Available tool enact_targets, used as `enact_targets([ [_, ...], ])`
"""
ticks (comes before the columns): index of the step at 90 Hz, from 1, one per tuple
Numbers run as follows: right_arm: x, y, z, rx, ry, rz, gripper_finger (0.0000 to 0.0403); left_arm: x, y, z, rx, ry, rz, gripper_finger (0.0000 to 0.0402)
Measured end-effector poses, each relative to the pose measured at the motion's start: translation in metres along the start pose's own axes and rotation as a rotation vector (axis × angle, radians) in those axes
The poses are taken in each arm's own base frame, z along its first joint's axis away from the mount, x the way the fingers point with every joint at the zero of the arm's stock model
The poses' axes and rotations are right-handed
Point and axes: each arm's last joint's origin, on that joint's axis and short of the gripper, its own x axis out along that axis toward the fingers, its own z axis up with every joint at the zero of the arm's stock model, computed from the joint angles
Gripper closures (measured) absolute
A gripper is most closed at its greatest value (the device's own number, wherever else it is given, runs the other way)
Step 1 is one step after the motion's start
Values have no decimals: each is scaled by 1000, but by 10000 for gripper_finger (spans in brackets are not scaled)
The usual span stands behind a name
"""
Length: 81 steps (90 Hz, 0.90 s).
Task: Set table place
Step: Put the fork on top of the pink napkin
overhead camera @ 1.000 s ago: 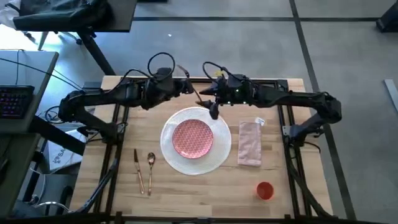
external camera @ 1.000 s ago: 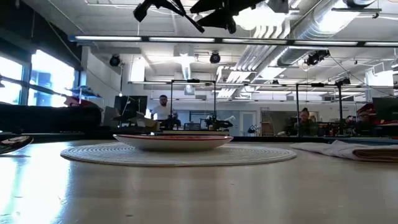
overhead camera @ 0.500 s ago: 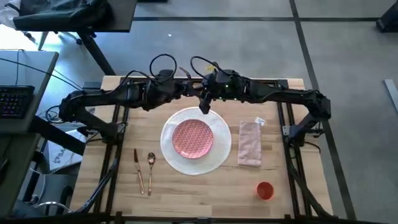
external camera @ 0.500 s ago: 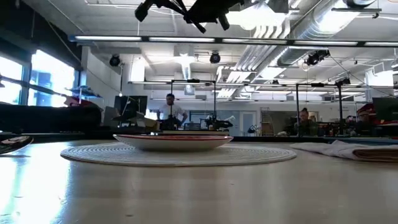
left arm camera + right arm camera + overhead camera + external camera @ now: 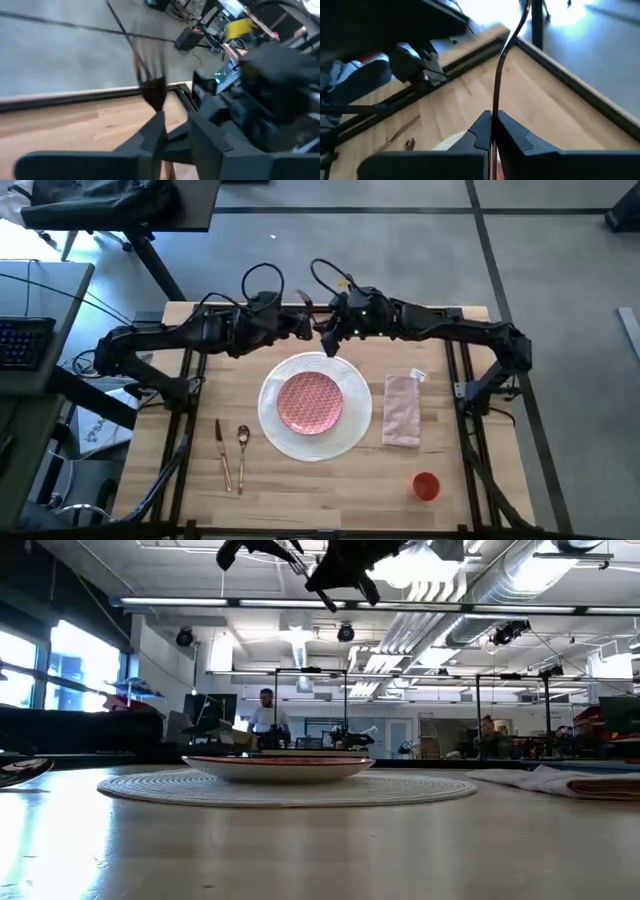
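The table [image 5: 330,490] carries a place setting, and its middle is taken by the large white placemat [image 5: 352,435], which serves as the landmark here. On top of that placemat, centred, sits the smaller pink plate [image 5: 310,402]. To the right of the white placemat lies the folded napkin [image 5: 403,412], and further toward the table's front right corner stands the orange cup [image 5: 426,485]. To the left of the white placemat lie a knife [image 5: 223,454] and a spoon [image 5: 242,450], side by side. Above the far rim of the white placemat the two arms meet in the air. The right gripper [image 5: 328,348] has its fingers pinched on a thin gold fork [image 5: 499,80] that stands up out of them, and the left gripper [image 5: 306,326] just beside it is open around the same fork [image 5: 152,87], tines showing past its fingers.
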Motion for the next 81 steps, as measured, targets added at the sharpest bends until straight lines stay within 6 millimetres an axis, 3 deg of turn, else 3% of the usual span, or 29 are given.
enact_targets([
  [14, -23, -22, -8, 111, 3, -38, 403, -20, 4, 16, 91, -39, -30, 270],
  [22, -46, -40, -26, 203, 5, -73, 403, -28, 7, 21, 138, -57, -20, 256],
  [33, -80, -61, -69, 360, 31, -97, 403, -32, 10, 23, 189, -63, -4, 250],
  [47, -107, -77, -143, 606, 123, -64, 403, -28, 12, 20, 226, -44, 20, 251],
  [60, -112, -82, -205, 817, 204, 2, 403, -23, 12, 16, 237, -24, 33, 251],
  [70, -110, -78, -234, 928, 223, 76, 403, -19, 11, 12, 240, -8, 39, 252],
  [81, -108, -77, -261, 981, 275, 38, 403, -14, 10, 8, 233, 8, 48, 252],
])
